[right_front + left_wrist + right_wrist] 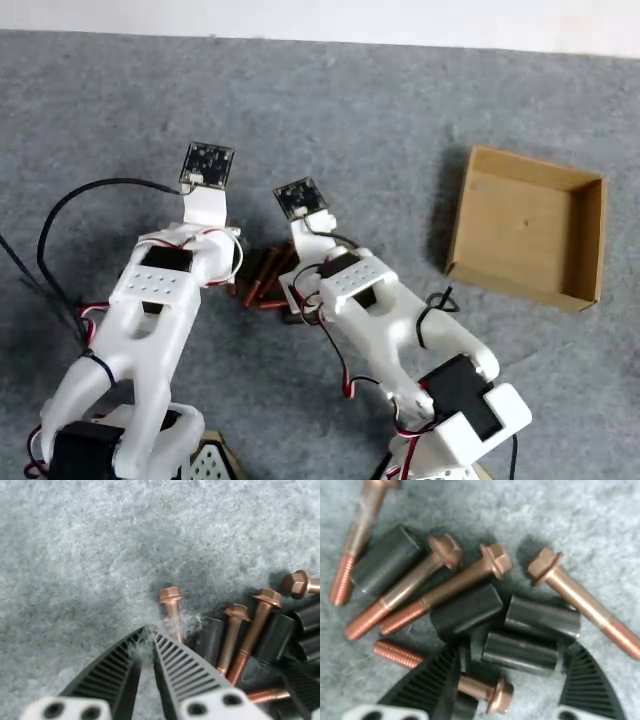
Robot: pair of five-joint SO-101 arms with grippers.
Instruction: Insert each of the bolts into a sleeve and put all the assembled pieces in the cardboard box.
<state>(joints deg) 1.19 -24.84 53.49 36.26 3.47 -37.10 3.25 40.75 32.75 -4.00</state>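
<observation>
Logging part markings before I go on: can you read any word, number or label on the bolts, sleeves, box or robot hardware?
No text can be read.
The bolts and sleeves show no legible markings.
The cardboard box looks plain, with no print.
On the small circuit boards, any print is too small to read.

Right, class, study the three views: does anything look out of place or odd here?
Yes. The left gripper is shut on carpet fluff beside a bolt, holding no part. The sleeves lie jumbled among loose bolts.
</observation>
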